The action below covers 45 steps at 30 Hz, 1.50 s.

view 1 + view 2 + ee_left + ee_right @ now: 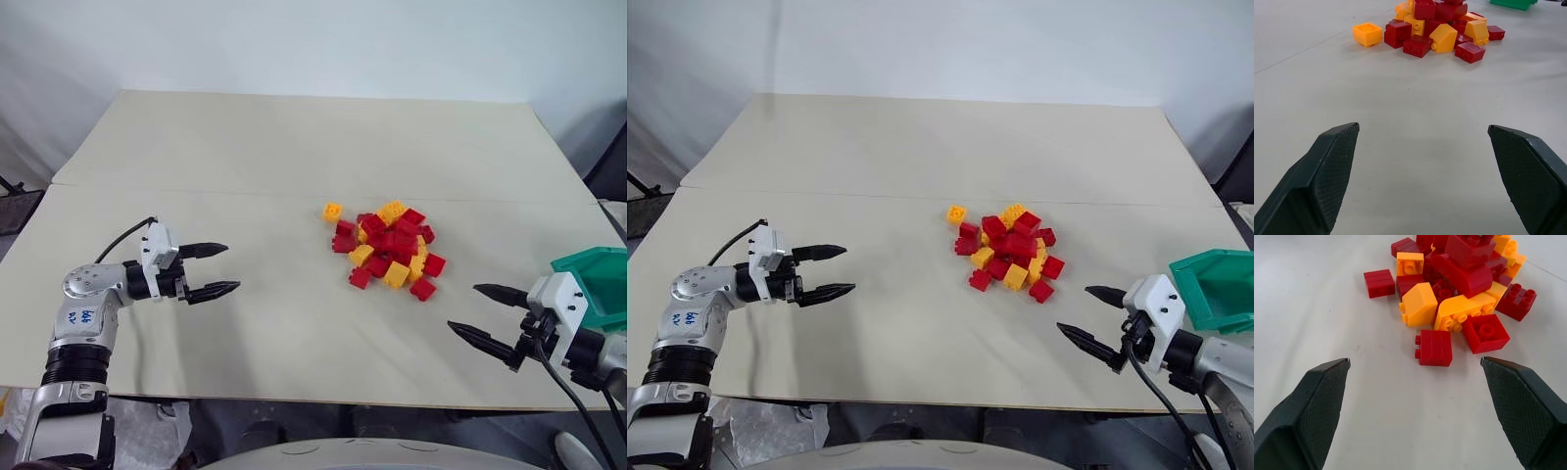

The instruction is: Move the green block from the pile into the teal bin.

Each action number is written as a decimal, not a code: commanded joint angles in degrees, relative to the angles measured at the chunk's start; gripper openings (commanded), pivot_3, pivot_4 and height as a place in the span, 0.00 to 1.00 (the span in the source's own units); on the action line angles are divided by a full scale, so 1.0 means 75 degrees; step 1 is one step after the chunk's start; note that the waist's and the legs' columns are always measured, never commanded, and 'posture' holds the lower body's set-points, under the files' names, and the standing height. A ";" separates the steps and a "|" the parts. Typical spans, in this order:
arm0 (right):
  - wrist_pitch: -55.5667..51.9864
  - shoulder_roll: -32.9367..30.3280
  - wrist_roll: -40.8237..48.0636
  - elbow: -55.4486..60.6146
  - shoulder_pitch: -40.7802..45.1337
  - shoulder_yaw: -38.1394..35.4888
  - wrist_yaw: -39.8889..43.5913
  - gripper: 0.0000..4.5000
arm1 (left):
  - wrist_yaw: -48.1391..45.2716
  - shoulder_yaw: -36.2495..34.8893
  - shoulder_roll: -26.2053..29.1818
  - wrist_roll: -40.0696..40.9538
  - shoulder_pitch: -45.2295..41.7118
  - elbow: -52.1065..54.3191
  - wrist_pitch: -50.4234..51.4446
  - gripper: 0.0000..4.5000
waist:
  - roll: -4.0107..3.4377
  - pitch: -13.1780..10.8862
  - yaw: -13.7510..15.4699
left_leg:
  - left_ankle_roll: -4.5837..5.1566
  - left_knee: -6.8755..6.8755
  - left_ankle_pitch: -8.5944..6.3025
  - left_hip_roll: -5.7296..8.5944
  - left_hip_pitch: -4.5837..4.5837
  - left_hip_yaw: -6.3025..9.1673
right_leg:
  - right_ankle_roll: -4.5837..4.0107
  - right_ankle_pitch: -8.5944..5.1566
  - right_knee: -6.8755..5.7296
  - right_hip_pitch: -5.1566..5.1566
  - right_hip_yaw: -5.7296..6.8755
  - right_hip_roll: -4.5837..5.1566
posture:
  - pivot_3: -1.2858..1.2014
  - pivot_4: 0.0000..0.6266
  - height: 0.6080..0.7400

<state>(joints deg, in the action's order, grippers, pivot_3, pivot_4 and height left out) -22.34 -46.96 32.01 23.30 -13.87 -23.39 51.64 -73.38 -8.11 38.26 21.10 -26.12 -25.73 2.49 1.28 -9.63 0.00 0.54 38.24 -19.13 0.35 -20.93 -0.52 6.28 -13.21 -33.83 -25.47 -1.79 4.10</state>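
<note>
The pile (390, 245) of red and yellow studded bricks lies right of the table's middle, and no green block shows among them; it is hidden. The teal bin (590, 258) stands at the table's right edge, just behind my right gripper. My right gripper (462, 306) is open and empty, low over the table, pointing at the pile's near right side (1449, 298). Far to the left, my left gripper (232, 266) is also open and empty, aimed across bare table toward the pile (1435, 24).
One yellow brick (332, 211) sits apart at the pile's far left. The cream table (274, 147) has wide free room behind and left of the pile. Its front edge runs just below my right gripper and well below my left one.
</note>
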 commanded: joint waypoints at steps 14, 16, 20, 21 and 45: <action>-0.2321 0.1023 0.0520 0.1875 0.2552 0.1775 -0.2662 0.81 | 0.0254 -0.0015 -0.0292 0.0433 -0.0498 0.0548 0.0685 1.00 | 0.0002 -0.0001 -0.0016 | -0.0007 0.0007 0.0004 -0.0005 0.0004 0.0009 | -0.0004 -0.0002 -0.0003 -0.0003 0.0001 0.0017 | 0.52 0.24 1.00; -0.2804 0.1373 0.0435 0.1725 0.3182 0.2435 -0.2986 0.65 | 0.0101 0.0039 -0.0377 0.0462 -0.0672 0.0449 0.0670 1.00 | 0.0002 -0.0001 -0.0017 | -0.0010 0.0012 0.0006 -0.0004 -0.0005 0.0016 | -0.0007 -0.0004 -0.0005 -0.0009 0.0007 0.0017 | 0.52 0.24 1.00; -0.3166 0.2066 0.0029 0.1028 0.4152 0.3437 -0.3354 0.35 | -0.0223 0.0195 -0.0509 0.0363 -0.0881 0.0262 0.0394 1.00 | 0.0002 0.0000 -0.0011 | -0.0008 0.0013 0.0005 0.0001 -0.0020 0.0021 | -0.0007 -0.0004 -0.0009 -0.0015 0.0016 0.0023 | 0.52 0.24 1.00; -0.3174 0.2249 -0.0137 0.0735 0.4425 0.3699 -0.3410 0.27 | -0.0326 0.0247 -0.0557 0.0346 -0.0956 0.0199 0.0319 1.00 | 0.0003 0.0000 -0.0020 | -0.0007 0.0015 0.0004 0.0002 -0.0022 0.0019 | -0.0007 -0.0004 -0.0007 -0.0014 0.0016 0.0019 | 0.52 0.24 1.00; -0.0023 0.2419 -0.2835 -0.4379 0.6367 0.2808 -0.3717 0.01 | -0.1686 0.0205 -0.1121 0.0848 -0.1427 -0.0395 -0.0011 1.00 | -0.0004 -0.0004 -0.0052 | 0.0037 0.0084 -0.0020 0.0000 -0.0045 -0.0012 | -0.0001 0.0000 -0.0011 -0.0016 0.0012 -0.0026 | 0.52 0.24 1.00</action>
<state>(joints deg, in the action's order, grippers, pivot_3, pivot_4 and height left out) -24.17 -27.76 11.27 -10.56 33.30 -1.54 22.86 -85.88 -5.74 29.95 26.67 -36.20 -29.69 3.03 1.24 -9.66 -0.40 0.82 38.87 -19.29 0.34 -21.27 -0.61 6.28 -13.21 -33.92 -25.58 -1.70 3.90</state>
